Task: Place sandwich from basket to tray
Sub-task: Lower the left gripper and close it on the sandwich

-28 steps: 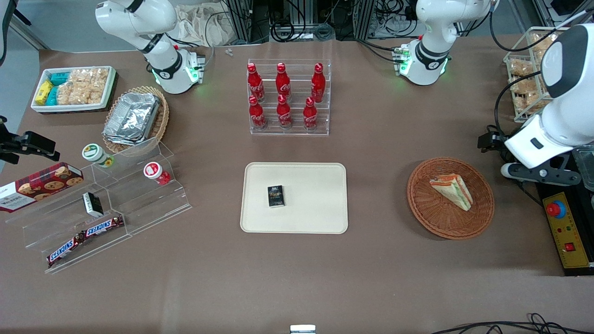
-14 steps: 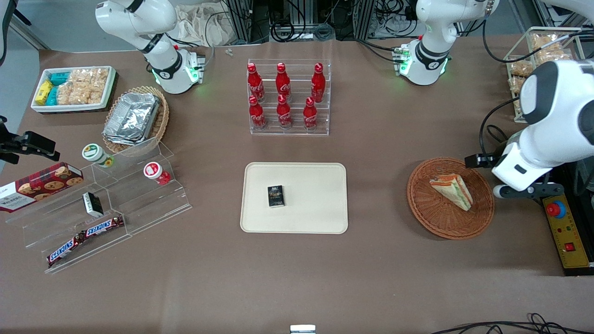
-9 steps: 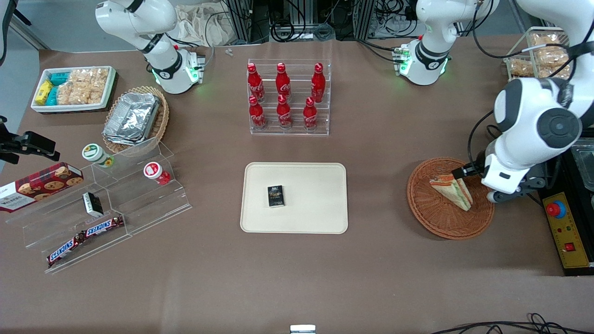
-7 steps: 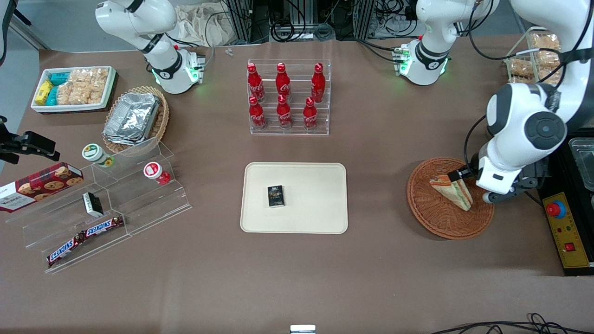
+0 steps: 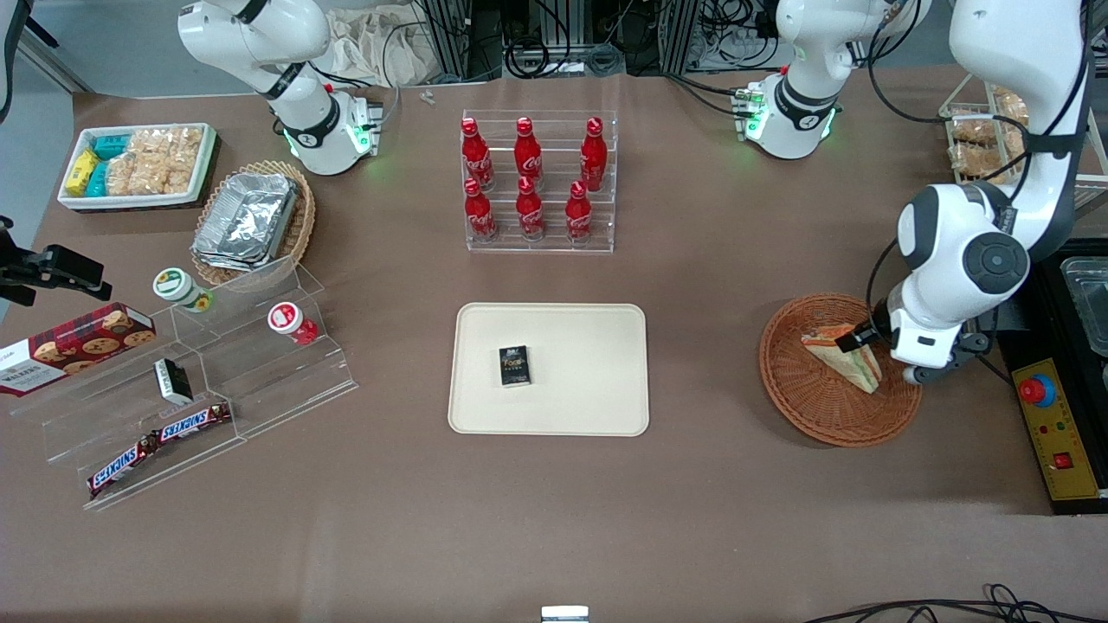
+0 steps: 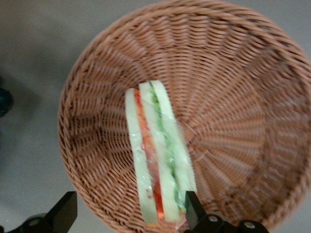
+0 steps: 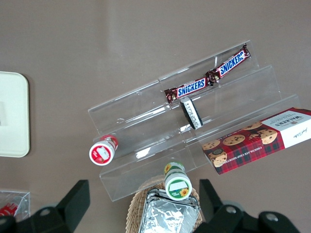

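One gripper (image 6: 127,217), lowered since before, open, straddling sandwich (image 6: 158,158) in basket (image 6: 233,73).

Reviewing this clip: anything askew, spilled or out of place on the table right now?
One thing: a small black box already lies on the tray, where the sandwich should go. The sandwich still rests in the basket, the open hand hovering above it. Nothing looks spilled or damaged.

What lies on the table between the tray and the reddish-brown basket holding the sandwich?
Only bare brown table, as the front view shows, separates the tray from the basket. The gripper hangs open over the sandwich.
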Available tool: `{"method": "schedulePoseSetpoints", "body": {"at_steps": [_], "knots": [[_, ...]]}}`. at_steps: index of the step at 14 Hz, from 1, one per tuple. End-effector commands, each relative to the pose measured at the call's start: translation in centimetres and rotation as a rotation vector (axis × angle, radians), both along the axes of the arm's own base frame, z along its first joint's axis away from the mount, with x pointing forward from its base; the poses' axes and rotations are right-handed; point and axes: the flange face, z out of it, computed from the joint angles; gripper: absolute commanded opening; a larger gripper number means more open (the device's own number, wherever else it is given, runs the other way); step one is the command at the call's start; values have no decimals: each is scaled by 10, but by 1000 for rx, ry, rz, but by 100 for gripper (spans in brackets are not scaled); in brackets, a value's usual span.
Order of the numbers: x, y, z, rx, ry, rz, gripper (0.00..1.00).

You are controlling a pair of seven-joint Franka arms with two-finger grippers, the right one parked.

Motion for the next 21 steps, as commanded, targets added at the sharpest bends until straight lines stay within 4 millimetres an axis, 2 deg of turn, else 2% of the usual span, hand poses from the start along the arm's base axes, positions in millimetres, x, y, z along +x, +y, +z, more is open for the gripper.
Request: {"method": "schedulePoseSetpoints", "body": {"at_steps": [1, 3, 7, 11, 12, 18, 19, 20, 21], "knots": [[1, -1, -24, 15, -17, 95, 100], [0, -2, -36, 15, -2, 131, 100], [10, -11, -38, 17, -16, 222, 100], [23, -13, -18, 20, -22, 274, 100], [25, -19, -19, 19, -19, 284, 100], [21, -22, -43, 20, 2, 287, 100], [23, -21, -41, 19, -4, 290, 93], [23, -21, -40, 18, -6, 305, 55], [24, -21, -34, 19, -14, 319, 5]]}}
